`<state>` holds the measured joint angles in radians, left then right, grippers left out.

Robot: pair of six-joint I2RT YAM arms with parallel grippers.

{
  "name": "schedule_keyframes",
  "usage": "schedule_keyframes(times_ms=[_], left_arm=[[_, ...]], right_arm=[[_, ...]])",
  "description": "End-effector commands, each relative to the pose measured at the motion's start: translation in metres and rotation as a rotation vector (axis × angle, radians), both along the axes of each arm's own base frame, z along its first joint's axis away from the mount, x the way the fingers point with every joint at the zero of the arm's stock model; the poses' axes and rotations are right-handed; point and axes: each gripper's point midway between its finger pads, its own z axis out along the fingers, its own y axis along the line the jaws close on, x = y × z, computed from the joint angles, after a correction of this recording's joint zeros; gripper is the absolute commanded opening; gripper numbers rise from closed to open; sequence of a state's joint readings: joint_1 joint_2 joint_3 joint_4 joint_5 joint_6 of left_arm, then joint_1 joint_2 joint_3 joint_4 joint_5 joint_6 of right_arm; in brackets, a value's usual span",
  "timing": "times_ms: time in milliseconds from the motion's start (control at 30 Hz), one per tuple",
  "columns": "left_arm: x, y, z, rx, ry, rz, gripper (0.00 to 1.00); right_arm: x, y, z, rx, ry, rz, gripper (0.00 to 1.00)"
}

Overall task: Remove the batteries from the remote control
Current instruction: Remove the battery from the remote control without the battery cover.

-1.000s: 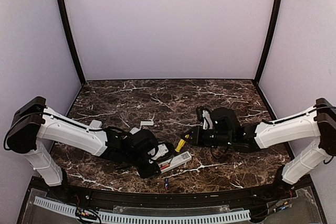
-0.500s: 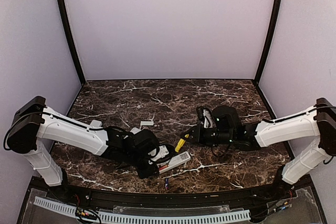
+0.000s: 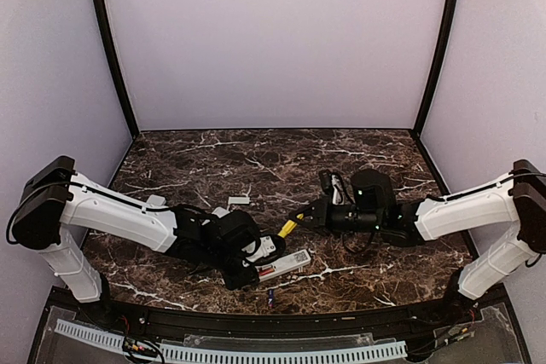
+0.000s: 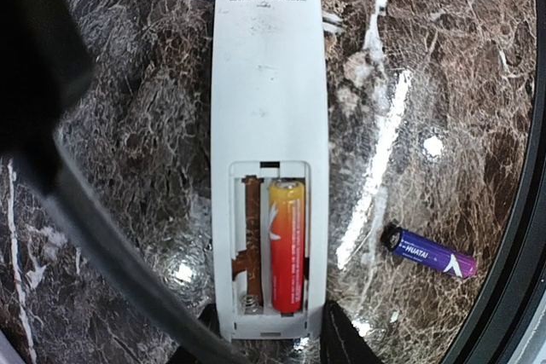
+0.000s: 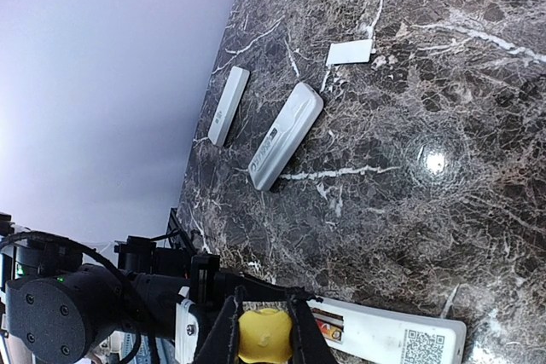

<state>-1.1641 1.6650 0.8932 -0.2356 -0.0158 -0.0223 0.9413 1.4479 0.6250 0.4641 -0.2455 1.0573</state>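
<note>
A white remote control [image 4: 269,108] lies back-up on the marble with its battery bay open. One orange-red battery [image 4: 287,245] sits in the right slot; the left slot [image 4: 250,245] is empty and shows its spring. A blue battery [image 4: 429,251] lies loose on the table to the remote's right, and shows in the top view [image 3: 270,297] as well. My left gripper [image 4: 271,334] is shut on the remote's bay end [image 3: 286,263]. My right gripper [image 5: 263,330] is shut on a yellow-handled screwdriver [image 3: 290,228], held just above and behind the remote [image 5: 392,340].
Two other white remotes [image 5: 287,135] [image 5: 229,105] and a small white cover plate [image 5: 350,53] lie farther back on the table. In the top view a cover plate [image 3: 239,200] lies behind my left arm. The table's near edge [image 3: 273,309] is close to the loose battery.
My right gripper has lifted the screwdriver a little up and back from the remote's bay. My left gripper and the remote have stayed put.
</note>
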Motion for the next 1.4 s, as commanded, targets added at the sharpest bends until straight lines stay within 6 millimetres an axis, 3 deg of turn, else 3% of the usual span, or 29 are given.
schedule_keyframes(times_ms=[0,100,233,333,467,600,967,1367], left_arm=[[0.014,-0.012,0.007,-0.042,-0.043,0.029,0.23],[0.014,-0.012,0.011,-0.053,-0.045,0.034,0.25],[0.016,-0.013,0.022,-0.087,-0.056,0.053,0.35],[0.017,-0.013,0.037,-0.130,-0.066,0.068,0.55],[0.017,-0.011,0.051,-0.191,-0.043,0.089,0.69],[0.016,-0.006,0.050,-0.233,0.021,0.119,0.71],[0.009,-0.001,0.029,-0.239,0.115,0.147,0.73],[0.002,-0.004,0.000,-0.126,0.095,0.086,0.72]], right_arm=[[-0.020,0.010,0.016,0.079,0.016,0.092,0.00],[-0.018,0.006,0.016,0.064,0.009,0.073,0.00],[-0.014,-0.002,0.016,0.019,-0.014,0.038,0.00],[-0.011,-0.013,0.016,-0.047,-0.041,0.000,0.00],[-0.010,-0.027,0.016,-0.122,-0.070,-0.037,0.00],[-0.014,-0.030,0.011,-0.144,-0.064,-0.045,0.00],[-0.020,-0.011,-0.006,-0.200,-0.069,-0.023,0.00],[-0.010,-0.028,0.000,-0.230,-0.103,-0.117,0.00]])
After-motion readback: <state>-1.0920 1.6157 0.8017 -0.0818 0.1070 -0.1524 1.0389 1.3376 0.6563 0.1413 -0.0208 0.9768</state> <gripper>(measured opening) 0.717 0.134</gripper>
